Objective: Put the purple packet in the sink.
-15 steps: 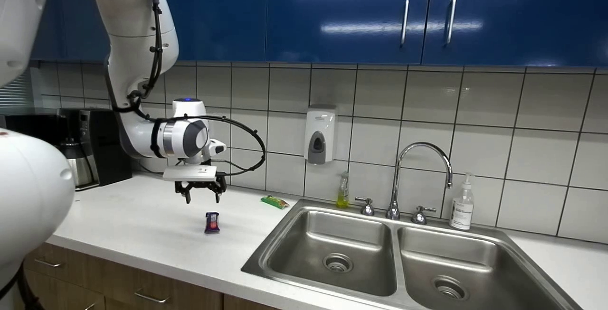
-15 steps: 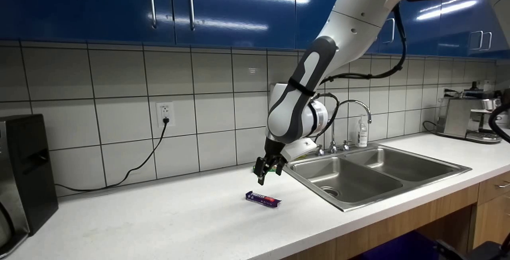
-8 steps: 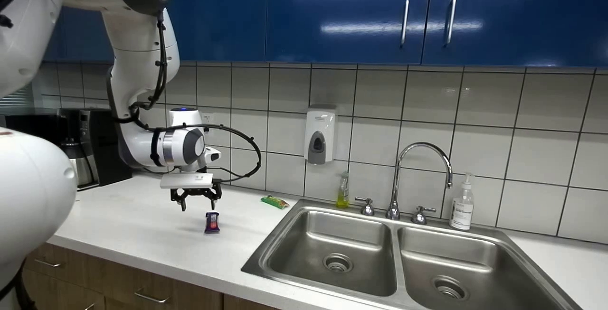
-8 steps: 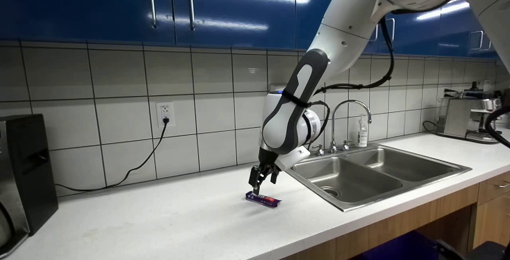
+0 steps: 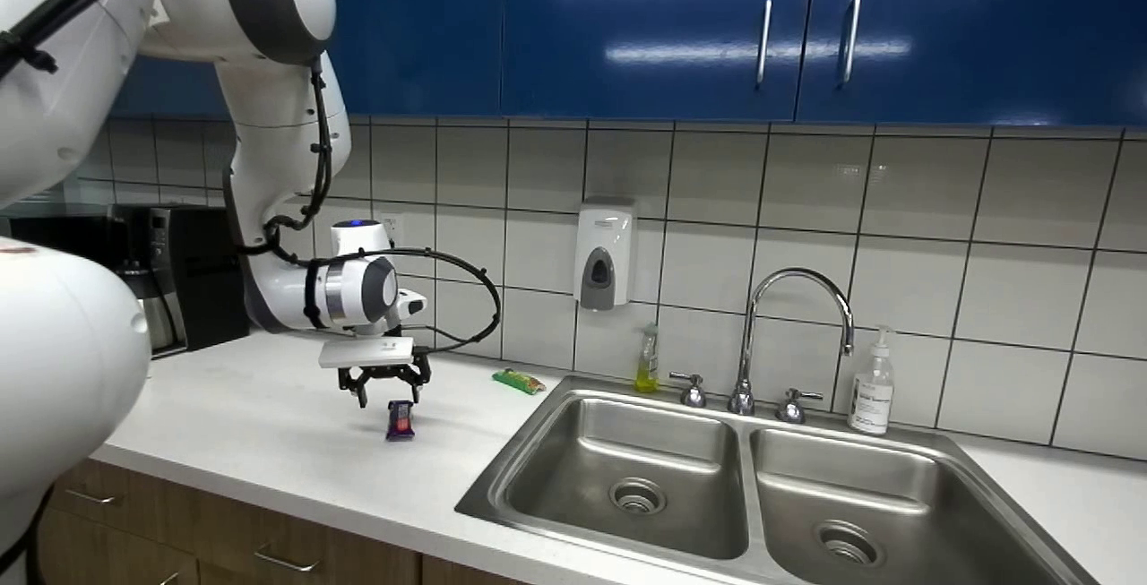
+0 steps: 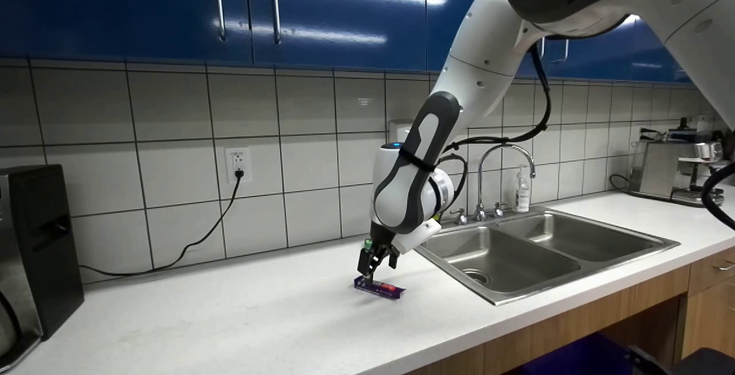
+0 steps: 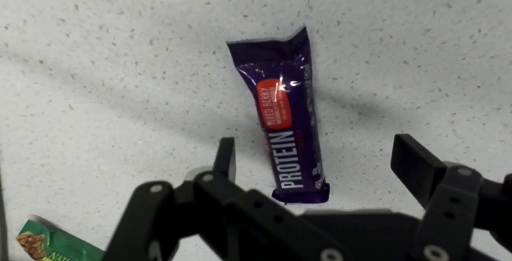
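Gripper (image 5: 389,400) has shifted lower, toward 4 o'clock, in an exterior view since the frame before; packet (image 5: 401,421) unmoved, flat on the counter (image 5: 269,424).

Wrist view: fingers (image 7: 227,157) spread wide, at 9 and 3 o'clock of the packet's lower half, speckled surface showing in both gaps. Packet runs roughly 12 to 6; PROTEIN and MIXED BERRY readable here — too small in both exterior views. In an exterior view a fingertip (image 6: 368,274) overlaps the packet's 9 o'clock end; cannot tell contact from there.

Green bar (image 5: 519,381) whole in an exterior view, between 2 and 3 o'clock from the packet; wrist view crops it at 8. Dispenser (image 5: 605,253) and yellow bottle (image 5: 646,361) also plain there — arm (image 6: 405,185) hides most of both in an exterior view, where the outlet (image 6: 236,157) shows clearly.

Sink (image 5: 751,495) between 3 and 4 o'clock of the packet, its near rim (image 5: 514,460) between packet and basin (image 5: 663,451). Tap (image 5: 745,370) at the sink's 12 o'clock edge. Black machine (image 5: 206,289) at 10.
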Robot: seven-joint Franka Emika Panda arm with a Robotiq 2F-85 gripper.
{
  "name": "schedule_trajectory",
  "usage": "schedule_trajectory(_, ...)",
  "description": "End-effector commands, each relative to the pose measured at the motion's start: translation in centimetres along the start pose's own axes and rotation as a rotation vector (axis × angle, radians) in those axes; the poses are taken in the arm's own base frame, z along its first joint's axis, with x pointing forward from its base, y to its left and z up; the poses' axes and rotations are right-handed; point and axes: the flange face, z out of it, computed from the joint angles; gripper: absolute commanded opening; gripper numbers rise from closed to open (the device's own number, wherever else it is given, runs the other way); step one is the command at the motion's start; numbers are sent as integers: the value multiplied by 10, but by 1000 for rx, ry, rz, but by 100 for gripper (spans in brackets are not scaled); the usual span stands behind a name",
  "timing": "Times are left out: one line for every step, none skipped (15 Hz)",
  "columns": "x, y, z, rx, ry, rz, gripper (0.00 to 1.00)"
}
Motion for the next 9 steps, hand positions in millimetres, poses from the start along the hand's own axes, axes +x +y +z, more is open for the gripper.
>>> schedule_trajectory(12,10,13,-42,-8,18,100)
schedule_trajectory(13,13,16,-49,-10,20,100)
schedule_trajectory(14,16,20,-57,-10,23,100)
schedule_trajectory(14,18,23,-65,-13,25,100)
schedule_trajectory(15,21,25,-72,-18,29,100)
schedule_trajectory(14,23,27,-78,-26,27,100)
schedule_trajectory(14,24,27,-85,-32,26,100)
schedule_trajectory(13,25,29,-90,-40,26,100)
schedule_trajectory(12,26,29,-94,-50,24,100)
